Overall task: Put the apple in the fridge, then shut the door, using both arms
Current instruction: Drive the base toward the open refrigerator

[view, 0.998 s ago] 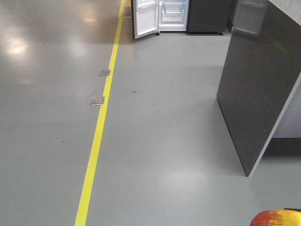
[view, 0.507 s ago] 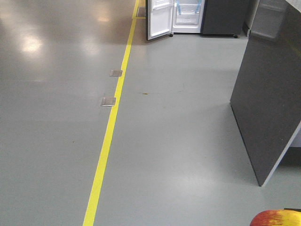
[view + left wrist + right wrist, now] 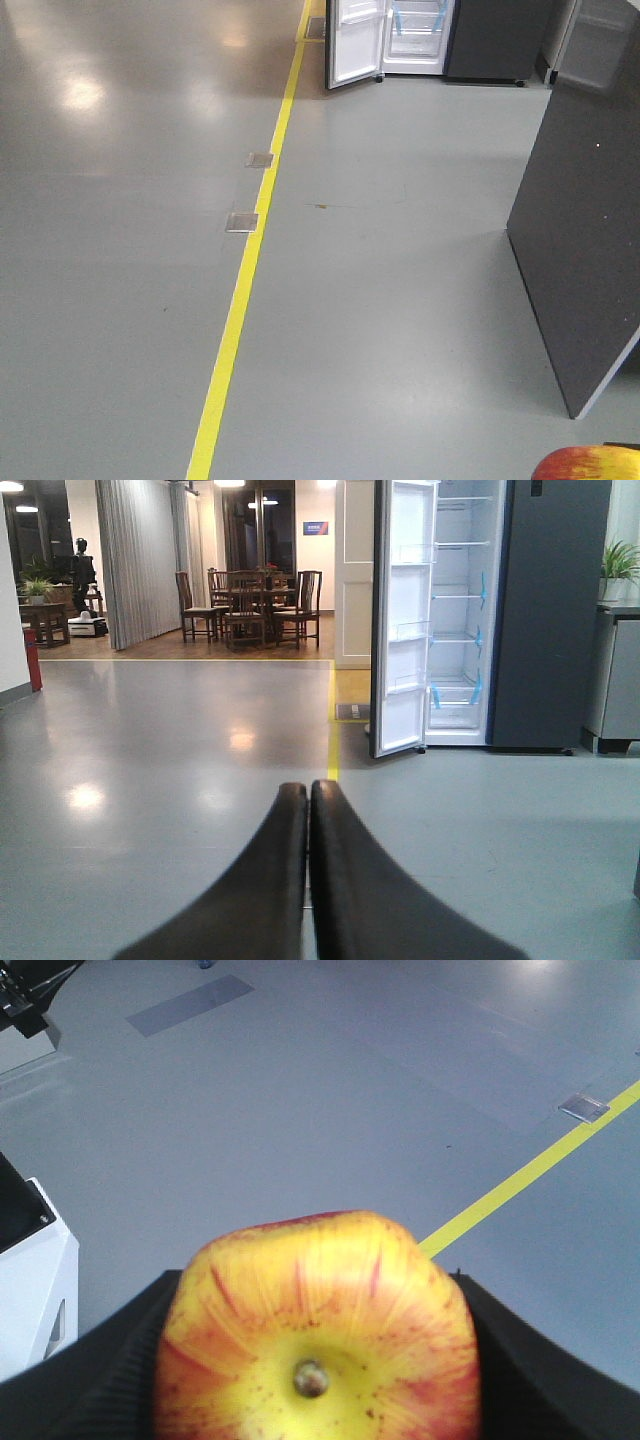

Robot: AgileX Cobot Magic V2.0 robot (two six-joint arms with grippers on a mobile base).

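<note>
front: high, tilted down, fridge (image 3: 415,40) far | left wrist: low, level, same fridge | right wrist: apple (image 3: 318,1330) close-up

This is a big open hall, more test facility or showroom than a lived-in home. The polished grey floor (image 3: 400,330) runs wide and glossy, with a yellow line (image 3: 240,300) marked down its length and metal floor plates (image 3: 241,221) set beside it. At the far end a fridge (image 3: 455,630) stands with its door (image 3: 403,620) open, and a dark counter block (image 3: 590,220) is on the right. Behind are home furnishings: a dining table (image 3: 250,590), wooden chairs (image 3: 195,605), a long grey curtain (image 3: 140,560) and a potted plant (image 3: 622,560).
</note>
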